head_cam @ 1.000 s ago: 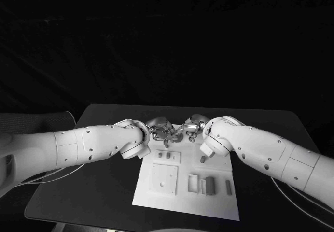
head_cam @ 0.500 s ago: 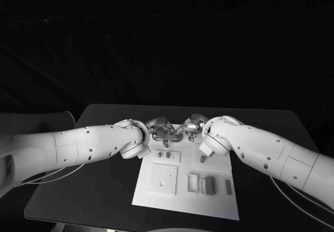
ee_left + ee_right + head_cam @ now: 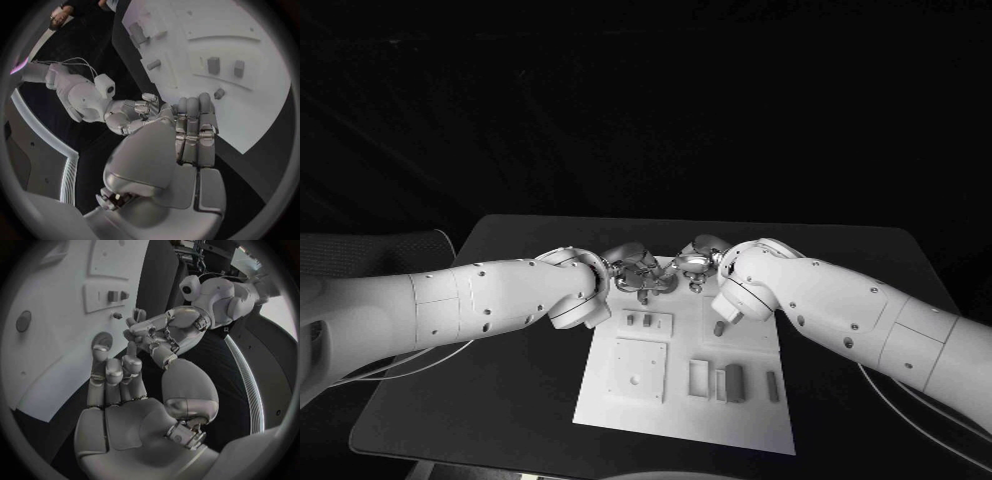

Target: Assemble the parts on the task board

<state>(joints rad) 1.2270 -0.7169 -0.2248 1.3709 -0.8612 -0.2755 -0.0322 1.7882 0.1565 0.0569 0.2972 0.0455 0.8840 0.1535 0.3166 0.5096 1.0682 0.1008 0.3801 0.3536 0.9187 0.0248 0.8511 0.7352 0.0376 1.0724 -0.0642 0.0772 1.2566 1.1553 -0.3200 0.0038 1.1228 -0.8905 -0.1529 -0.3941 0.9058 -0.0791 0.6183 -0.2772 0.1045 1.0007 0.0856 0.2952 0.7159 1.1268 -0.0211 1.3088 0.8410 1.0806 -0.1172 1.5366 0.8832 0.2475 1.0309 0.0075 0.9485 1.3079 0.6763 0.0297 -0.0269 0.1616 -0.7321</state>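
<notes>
Both hands, left (image 3: 635, 268) and right (image 3: 695, 262), have barely moved, fingers curled together at the board's (image 3: 646, 410) far edge; whether they pinch a part, I cannot tell.

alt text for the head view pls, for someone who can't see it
Two white robot arms meet at the far edge of a white task board on a black table, left robot hand and right robot hand close together; small grey parts lie nearer.

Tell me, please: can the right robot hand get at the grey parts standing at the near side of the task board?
Probably yes. The grey parts stand uncovered on the task board, near the right arm. The right robot hand is at the far edge, close to the left robot hand, and would have to draw back.
</notes>
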